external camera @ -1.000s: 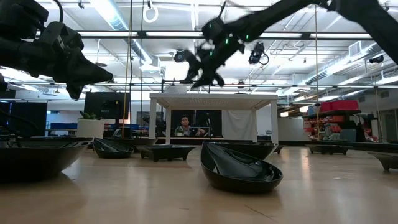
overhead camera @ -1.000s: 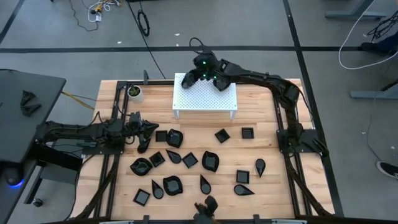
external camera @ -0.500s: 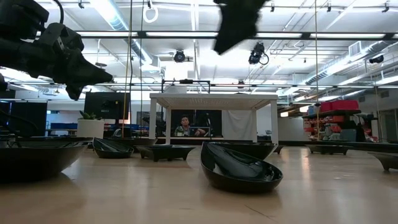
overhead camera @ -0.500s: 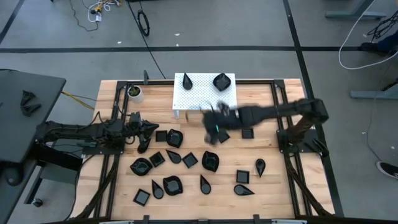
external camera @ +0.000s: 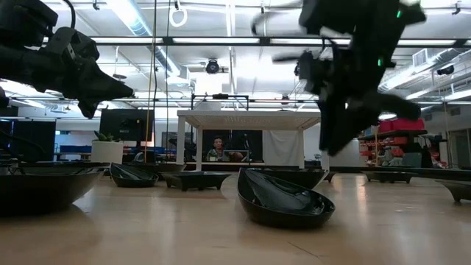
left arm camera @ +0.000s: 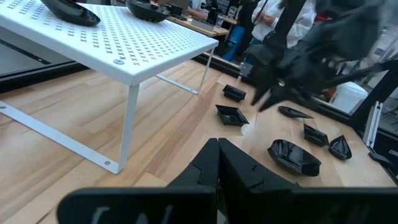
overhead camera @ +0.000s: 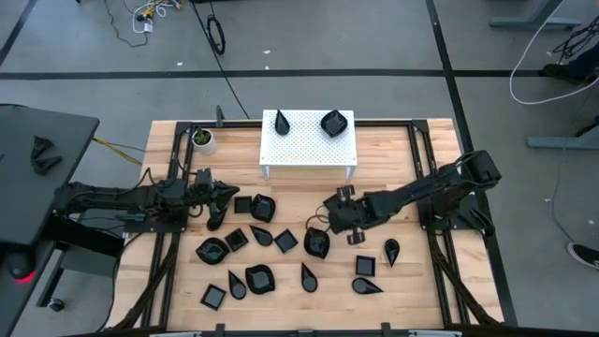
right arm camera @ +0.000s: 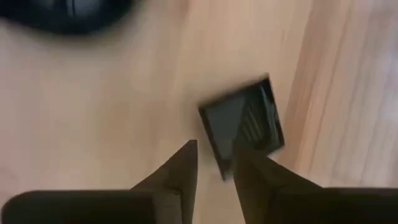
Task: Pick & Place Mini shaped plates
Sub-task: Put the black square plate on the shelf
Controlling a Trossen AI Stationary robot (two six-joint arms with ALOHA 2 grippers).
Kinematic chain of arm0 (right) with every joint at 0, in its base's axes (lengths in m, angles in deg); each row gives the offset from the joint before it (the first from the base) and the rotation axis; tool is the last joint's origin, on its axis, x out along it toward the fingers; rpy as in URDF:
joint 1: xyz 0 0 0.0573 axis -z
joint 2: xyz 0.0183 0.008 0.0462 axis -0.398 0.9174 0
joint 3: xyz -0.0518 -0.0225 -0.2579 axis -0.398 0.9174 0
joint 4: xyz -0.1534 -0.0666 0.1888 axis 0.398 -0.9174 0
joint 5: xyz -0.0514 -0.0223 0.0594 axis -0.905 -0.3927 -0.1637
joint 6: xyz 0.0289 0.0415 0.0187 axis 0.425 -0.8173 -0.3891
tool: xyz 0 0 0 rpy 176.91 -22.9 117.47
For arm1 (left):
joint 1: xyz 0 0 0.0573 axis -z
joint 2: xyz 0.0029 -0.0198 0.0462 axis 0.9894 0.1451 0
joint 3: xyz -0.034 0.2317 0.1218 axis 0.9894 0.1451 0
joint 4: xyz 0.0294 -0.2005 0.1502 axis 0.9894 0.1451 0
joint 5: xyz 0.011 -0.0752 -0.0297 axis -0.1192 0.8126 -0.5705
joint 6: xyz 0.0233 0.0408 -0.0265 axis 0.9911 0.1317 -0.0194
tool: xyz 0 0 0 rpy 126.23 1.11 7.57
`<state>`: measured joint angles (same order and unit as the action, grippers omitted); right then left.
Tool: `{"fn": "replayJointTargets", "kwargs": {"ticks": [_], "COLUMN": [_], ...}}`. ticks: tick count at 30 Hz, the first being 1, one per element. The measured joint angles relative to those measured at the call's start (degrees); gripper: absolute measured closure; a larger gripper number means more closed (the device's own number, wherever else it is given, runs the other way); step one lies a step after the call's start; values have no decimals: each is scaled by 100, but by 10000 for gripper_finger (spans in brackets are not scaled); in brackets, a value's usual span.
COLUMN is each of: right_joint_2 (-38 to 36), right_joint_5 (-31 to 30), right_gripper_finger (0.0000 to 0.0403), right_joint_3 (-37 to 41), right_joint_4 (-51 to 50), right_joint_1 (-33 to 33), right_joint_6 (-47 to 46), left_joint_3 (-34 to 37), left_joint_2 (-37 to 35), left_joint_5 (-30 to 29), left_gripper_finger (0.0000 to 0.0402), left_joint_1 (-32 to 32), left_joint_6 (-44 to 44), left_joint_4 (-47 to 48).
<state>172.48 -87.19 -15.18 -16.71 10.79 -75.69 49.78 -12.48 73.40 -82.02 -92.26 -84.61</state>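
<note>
Overhead: a wooden table [overhead camera: 393, 281] with a white perforated rack [overhead camera: 309, 150] at its far middle and many small black plates scattered on the near half.
Rack: two plates sit on top, a teardrop [overhead camera: 281, 122] and a shell [overhead camera: 333, 122], well apart from each other.
Loose plates: teardrops, squares and shells lie singly on the wood, most between the two arms; one teardrop [external camera: 283, 199] fills the middle of the low view.
Right gripper [overhead camera: 344, 213]: low over the table's middle, in front of the rack, just beside a shell plate [overhead camera: 317, 243].
Right jaws: seen from the wrist, the two dark fingers [right arm camera: 177, 171] stand a little apart, with a square plate [right arm camera: 242, 124] just past their tips; nothing is clamped between them.
Hard to make out: that wrist picture is smeared, so I cannot tell whether a fingertip touches the square plate; in the low view the gripper is a dark blur.
Left gripper [overhead camera: 222, 193]: rests at the table's left side, near a square plate [overhead camera: 242, 204]; jaws pressed together, empty.
White cup [overhead camera: 203, 140]: far left corner of the table, beside the rack.
Background: a person [external camera: 216, 150] partly hidden behind the rack's legs in the low view.
</note>
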Motion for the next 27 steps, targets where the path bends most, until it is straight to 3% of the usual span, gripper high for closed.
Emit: {"fn": "replayJointTargets", "kwargs": {"ticks": [10, 19, 27], "right_joint_2": [58, 104, 110], "right_joint_5": [696, 862, 684], "right_gripper_finger": [331, 334, 340], "right_joint_3": [374, 475, 893], "right_joint_4": [952, 869, 1442], "right_joint_1": [533, 575, 568], "right_joint_6": [1864, 2184, 2150], "left_joint_3": [0, 0, 1], "left_joint_2": [-2, -1, -2], "left_joint_5": [-1, 4, 6], "left_gripper_finger": [394, 394, 394], "left_joint_1": [0, -2, -1], "left_joint_6": [-20, -24, -25], "left_joint_4": [-2, 1, 0]}}
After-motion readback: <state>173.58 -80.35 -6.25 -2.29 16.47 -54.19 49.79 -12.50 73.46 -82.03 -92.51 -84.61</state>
